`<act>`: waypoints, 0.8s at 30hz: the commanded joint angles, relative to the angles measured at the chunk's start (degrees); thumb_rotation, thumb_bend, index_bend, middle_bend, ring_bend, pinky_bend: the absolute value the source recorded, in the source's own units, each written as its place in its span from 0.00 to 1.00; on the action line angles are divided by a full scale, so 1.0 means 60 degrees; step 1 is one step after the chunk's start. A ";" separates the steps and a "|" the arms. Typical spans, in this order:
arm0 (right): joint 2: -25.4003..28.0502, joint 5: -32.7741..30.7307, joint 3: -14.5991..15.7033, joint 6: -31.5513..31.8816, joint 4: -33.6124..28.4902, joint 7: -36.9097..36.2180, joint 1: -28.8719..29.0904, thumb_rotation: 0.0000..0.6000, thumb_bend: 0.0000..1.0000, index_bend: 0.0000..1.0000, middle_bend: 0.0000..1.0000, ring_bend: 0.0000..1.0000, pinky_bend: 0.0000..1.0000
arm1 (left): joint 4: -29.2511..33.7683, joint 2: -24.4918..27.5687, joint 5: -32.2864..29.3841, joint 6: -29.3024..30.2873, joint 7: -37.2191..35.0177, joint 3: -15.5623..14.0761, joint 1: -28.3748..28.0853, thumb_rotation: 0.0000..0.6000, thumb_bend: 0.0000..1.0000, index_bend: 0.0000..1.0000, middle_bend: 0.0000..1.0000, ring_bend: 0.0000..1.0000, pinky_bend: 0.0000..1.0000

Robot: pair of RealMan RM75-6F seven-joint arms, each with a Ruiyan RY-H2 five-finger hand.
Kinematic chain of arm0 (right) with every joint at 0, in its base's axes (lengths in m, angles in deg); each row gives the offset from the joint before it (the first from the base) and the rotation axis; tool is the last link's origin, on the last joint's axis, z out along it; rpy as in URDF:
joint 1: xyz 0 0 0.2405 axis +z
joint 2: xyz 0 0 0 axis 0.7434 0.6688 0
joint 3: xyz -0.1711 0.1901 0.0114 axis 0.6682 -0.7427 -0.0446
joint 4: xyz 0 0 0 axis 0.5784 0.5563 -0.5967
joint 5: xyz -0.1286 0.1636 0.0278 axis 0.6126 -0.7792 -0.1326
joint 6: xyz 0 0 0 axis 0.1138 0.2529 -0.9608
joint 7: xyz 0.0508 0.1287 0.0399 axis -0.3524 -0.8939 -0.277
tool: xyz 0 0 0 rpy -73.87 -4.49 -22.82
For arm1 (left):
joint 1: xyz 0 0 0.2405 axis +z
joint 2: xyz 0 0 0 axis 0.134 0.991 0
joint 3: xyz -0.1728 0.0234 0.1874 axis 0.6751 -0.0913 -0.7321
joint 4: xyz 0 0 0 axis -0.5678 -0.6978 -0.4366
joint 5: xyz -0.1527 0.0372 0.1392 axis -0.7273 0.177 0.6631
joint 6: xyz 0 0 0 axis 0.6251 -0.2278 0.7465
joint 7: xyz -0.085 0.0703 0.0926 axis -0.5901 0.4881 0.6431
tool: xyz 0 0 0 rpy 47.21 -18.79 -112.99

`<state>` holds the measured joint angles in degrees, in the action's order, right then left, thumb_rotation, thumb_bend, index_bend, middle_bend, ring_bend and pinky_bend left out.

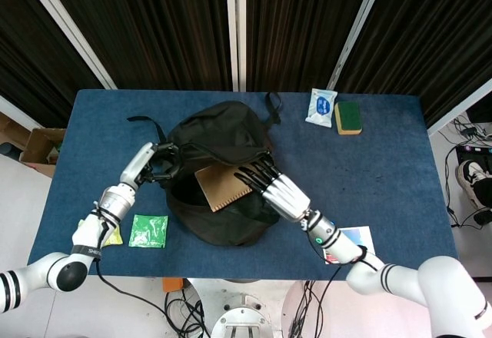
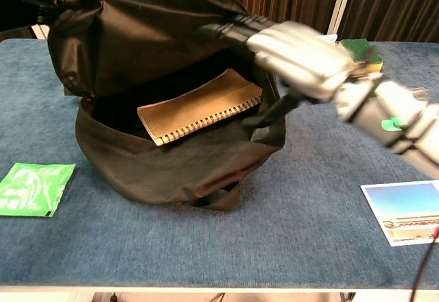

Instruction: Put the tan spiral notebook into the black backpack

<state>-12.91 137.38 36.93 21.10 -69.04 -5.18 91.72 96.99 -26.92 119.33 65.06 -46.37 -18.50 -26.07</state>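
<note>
At the desk's near edge lie your green packet (image 1: 148,230) and postcard (image 2: 404,211). Your right hand (image 1: 278,191), fingers apart and holding nothing, hovers over the black backpack (image 1: 217,177) mouth. The tan spiral notebook (image 2: 199,114) lies inside it. Your left hand (image 1: 157,161) grips the backpack's rim. Near the far edge sit a sponge (image 1: 347,117) and wipes pack (image 1: 321,107).

No readable text or labels anywhere; packet prints too small to read.
</note>
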 commanded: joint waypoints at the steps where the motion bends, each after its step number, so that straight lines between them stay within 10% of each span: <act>1: 0.1459 0.0854 0.0767 0.1683 -0.1362 0.0819 -0.1195 1.00 0.00 0.08 0.20 0.05 0.12 | -0.0278 -0.0049 0.0787 0.0269 0.0898 -0.0482 -0.0010 1.00 0.46 0.52 0.51 0.48 0.41; 7: 0.2966 0.0964 0.1440 0.3397 -0.2070 0.1066 -0.2890 1.00 0.00 0.19 0.25 0.10 0.19 | -0.0383 -0.0279 0.1636 0.0395 0.3319 -0.1528 -0.0276 1.00 0.43 0.46 0.44 0.38 0.32; 13: 0.3857 -0.0444 0.1073 0.3833 -0.2382 0.0717 -0.4102 1.00 0.00 0.14 0.20 0.09 0.16 | 0.0461 0.0079 0.1882 -0.0100 0.4869 -0.2222 -0.0616 1.00 0.17 0.15 0.29 0.26 0.26; 24: 0.5599 -0.2267 0.0504 0.2029 -0.3146 -0.0257 -0.4545 1.00 0.06 0.08 0.18 0.08 0.18 | 0.0753 0.1353 0.2350 0.3338 0.6120 -0.2318 0.1110 1.00 0.15 0.23 0.28 0.26 0.26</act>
<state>18.64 126.23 40.97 36.09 -86.15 -4.90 64.94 102.45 -21.86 133.63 79.06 -14.85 -31.76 -23.36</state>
